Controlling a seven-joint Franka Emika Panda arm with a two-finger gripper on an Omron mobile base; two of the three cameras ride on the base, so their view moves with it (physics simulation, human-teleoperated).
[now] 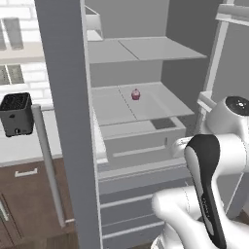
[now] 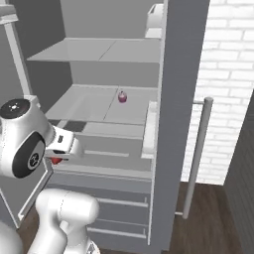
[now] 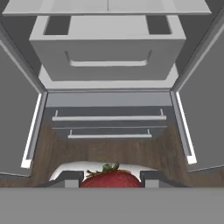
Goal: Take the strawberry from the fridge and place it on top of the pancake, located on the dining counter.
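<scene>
Tall matte grey fridge [image 1: 68, 121], doors open, pale shelves: landmark. Pinkish-purple round item [image 1: 135, 94] on its middle shelf. Two-finger gripper [image 3: 112, 178], outside before its lower drawers, clamped on tiny red strawberry [image 3: 112, 178], held between the fingertips.

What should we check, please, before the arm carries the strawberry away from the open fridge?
1. Strawberry sits between the pincer fingertips: ok in the hand view.
2. Grip firm enough to travel: cannot tell; the contact faces are hidden.
3. Pincer out of the fridge shelves: ok; the hand view looks at the drawer from outside and above.
4. Both doors open wide for retreat: ok; left door and right door stand to the sides.
5. Pinkish-purple round item left on the shelf: ok, it sits apart from the arm.
6. Path to the dining counter: cannot tell.
</scene>
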